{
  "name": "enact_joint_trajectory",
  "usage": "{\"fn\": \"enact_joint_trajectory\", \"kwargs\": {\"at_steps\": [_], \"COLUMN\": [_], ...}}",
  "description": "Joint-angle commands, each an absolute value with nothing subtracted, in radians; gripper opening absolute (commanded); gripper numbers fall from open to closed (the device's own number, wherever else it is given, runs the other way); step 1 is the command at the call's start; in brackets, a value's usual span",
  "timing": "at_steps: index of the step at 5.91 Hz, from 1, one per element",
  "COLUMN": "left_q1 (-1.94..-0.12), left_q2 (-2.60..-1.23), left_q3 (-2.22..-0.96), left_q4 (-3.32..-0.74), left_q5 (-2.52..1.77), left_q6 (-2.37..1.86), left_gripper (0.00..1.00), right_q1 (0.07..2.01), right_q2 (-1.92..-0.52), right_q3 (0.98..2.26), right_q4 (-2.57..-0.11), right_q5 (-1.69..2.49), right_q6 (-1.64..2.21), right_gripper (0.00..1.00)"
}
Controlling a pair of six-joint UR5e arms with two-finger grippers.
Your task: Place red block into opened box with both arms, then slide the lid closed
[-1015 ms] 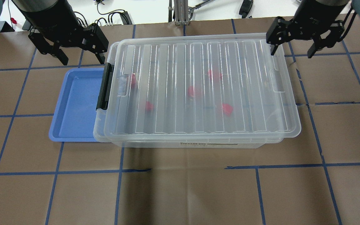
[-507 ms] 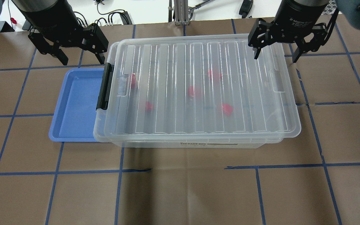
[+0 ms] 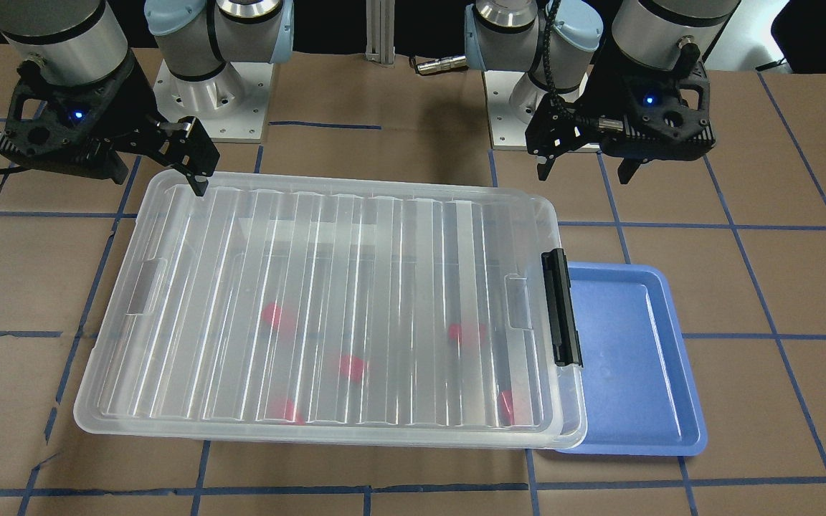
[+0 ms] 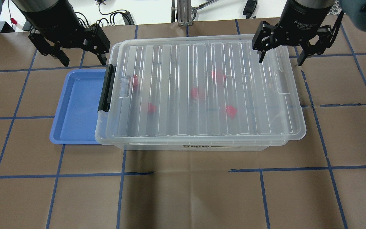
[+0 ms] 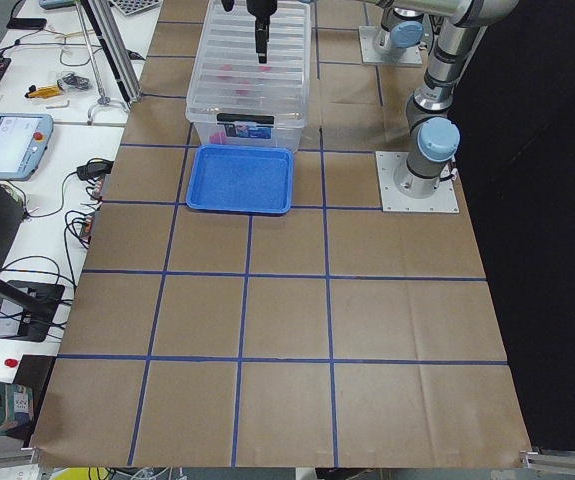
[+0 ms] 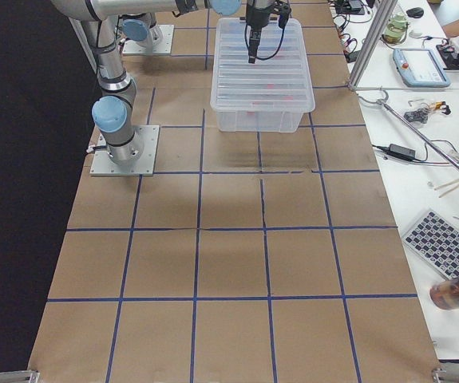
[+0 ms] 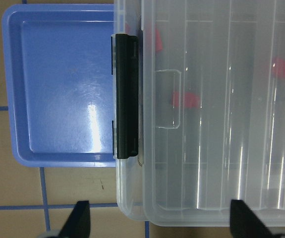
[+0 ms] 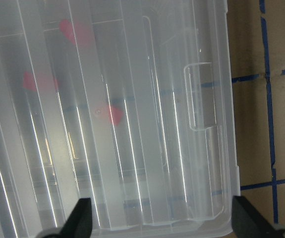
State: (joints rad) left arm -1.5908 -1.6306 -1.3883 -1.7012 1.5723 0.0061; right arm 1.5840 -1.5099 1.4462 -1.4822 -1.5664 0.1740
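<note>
Nearest lies the bare brown-paper counter (image 4: pixel 183 197) with its blue tape grid. Beyond it stands the clear box (image 4: pixel 202 147), its ribbed lid (image 4: pixel 176 121) lying flat on top but set slightly toward the robot's right, so a strip of box rim shows at the black latch bar (image 4: pixel 106 87). Five red blocks (image 4: pixel 230 111) rest scattered inside, blurred through the lid. A blue tray (image 4: pixel 78 105) sits partly under the latch end. Farthest, the left fingers (image 4: pixel 63 59) hang spread wide and empty just past the tray, and the right fingers (image 4: pixel 261 55), likewise wide and empty, straddle the lid's far corner.
</note>
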Motion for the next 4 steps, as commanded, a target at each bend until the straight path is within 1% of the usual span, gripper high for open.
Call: {"fn": "enact_joint_trajectory", "kwargs": {"at_steps": [1,4], "left_q1": [-1.591,-1.591], "left_q2": [-1.631,-1.631], "left_q3": [-1.388,-1.388], "left_q4": [-1.701,-1.701], "left_q5": [1.572,1.572], "left_q6": [0.006,0.006], "left_gripper": [0.98,0.98], "right_q1": [1.583,1.583], "right_q2": [-1.511,-1.509], "right_q3": [1.447,1.456], "right_q4": [-1.482,-1.479], "right_q5": [-1.568,-1.568], "right_q6": [0.173,0.163], "right_gripper": [1.0,1.0]}}
